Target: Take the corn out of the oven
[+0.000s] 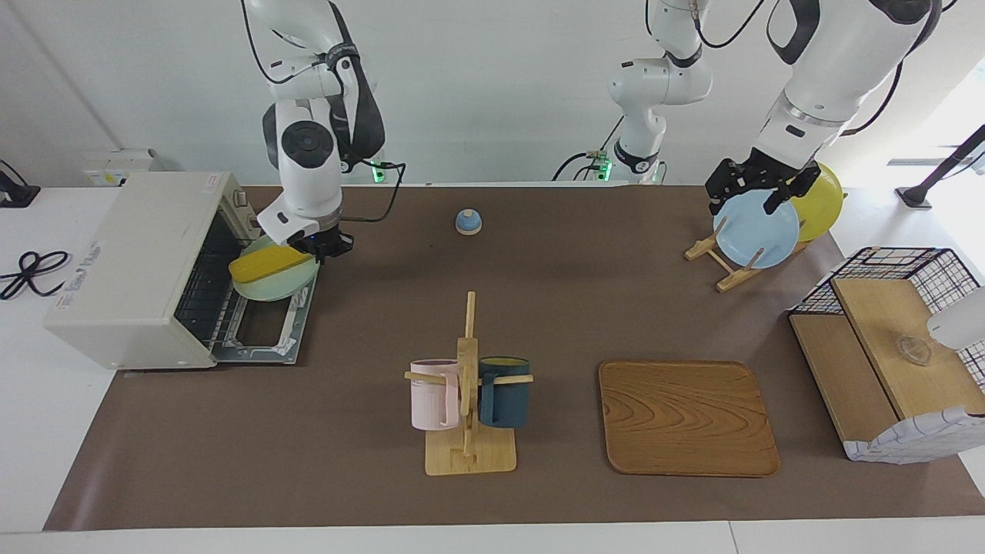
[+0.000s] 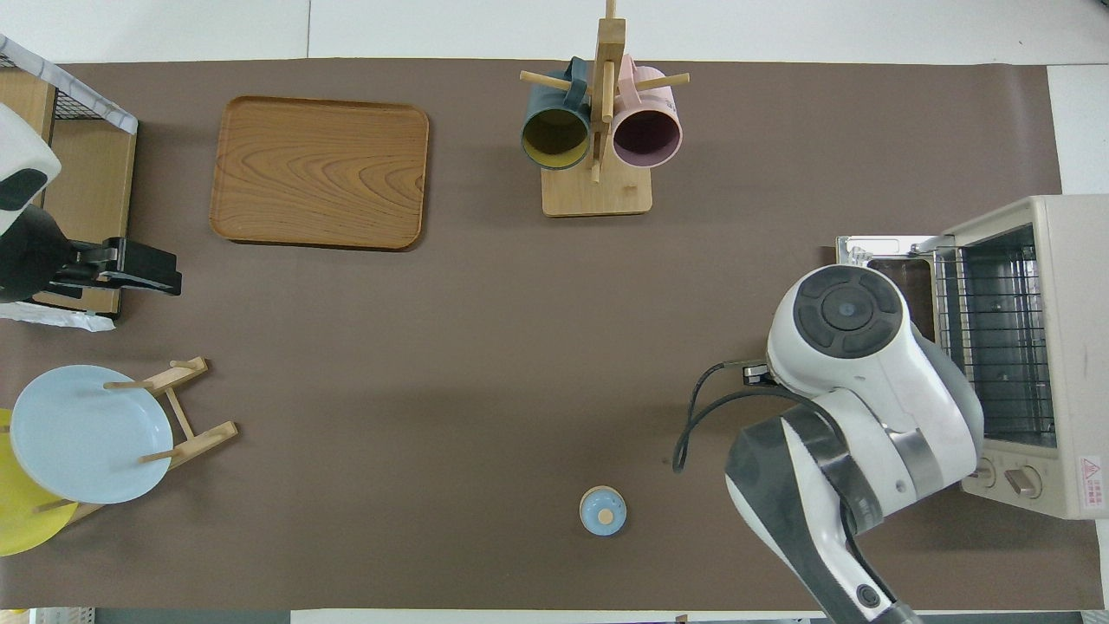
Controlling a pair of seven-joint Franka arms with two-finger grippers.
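Note:
The off-white oven stands at the right arm's end of the table with its door dropped open. My right gripper is shut on the rim of a pale green plate and holds it over the open door, outside the oven. The yellow corn lies on that plate. In the overhead view the right arm hides plate, corn and gripper; the oven and its bare wire rack show. My left gripper waits high beside the plate rack and also shows in the overhead view.
A rack holds a blue plate and a yellow plate. A small blue bell, a mug tree with two mugs, a wooden tray and a wire basket with boards stand on the brown mat.

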